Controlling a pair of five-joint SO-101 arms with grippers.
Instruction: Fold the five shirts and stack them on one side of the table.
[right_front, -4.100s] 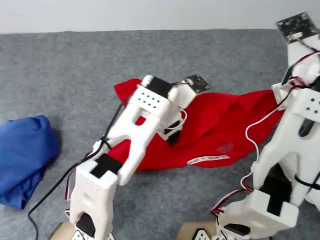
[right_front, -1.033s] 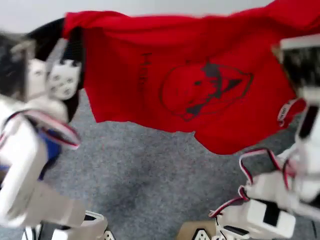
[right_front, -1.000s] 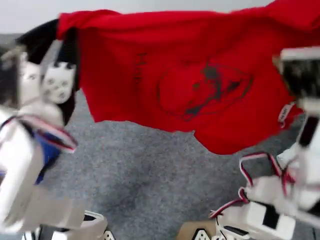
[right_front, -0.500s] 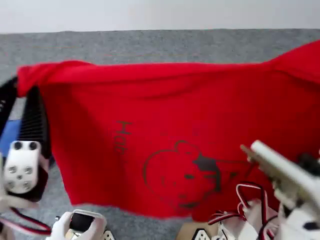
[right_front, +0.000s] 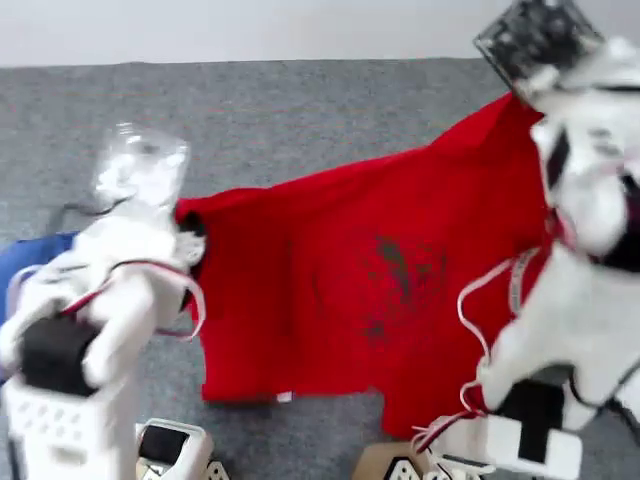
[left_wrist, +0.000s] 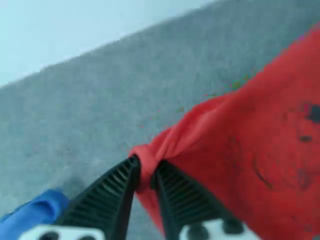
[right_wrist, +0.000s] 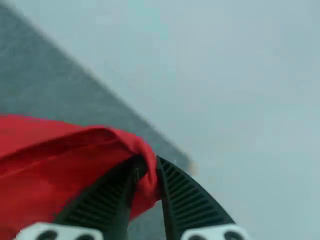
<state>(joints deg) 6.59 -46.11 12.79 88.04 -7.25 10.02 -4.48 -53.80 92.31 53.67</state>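
Dropping from its raised spread, the red shirt (right_front: 330, 290) settles beside the blue shirt (right_front: 25, 258), left gripper (left_wrist: 145, 172) and right gripper (right_wrist: 146, 172) pinching its corners, ready for folding.

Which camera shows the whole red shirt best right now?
The high view: the red shirt is spread out wide, its dark print visible. The left wrist view shows a bunched corner pinched in the left gripper plus some print; the right wrist view shows another corner in the right gripper.

White plastic arms (right_front: 120, 255) with black motors (right_front: 50, 352) and red-and-white cables (right_front: 463, 303); the left end effector (left_wrist: 144, 169) has black ribbed fingers (left_wrist: 107, 192)
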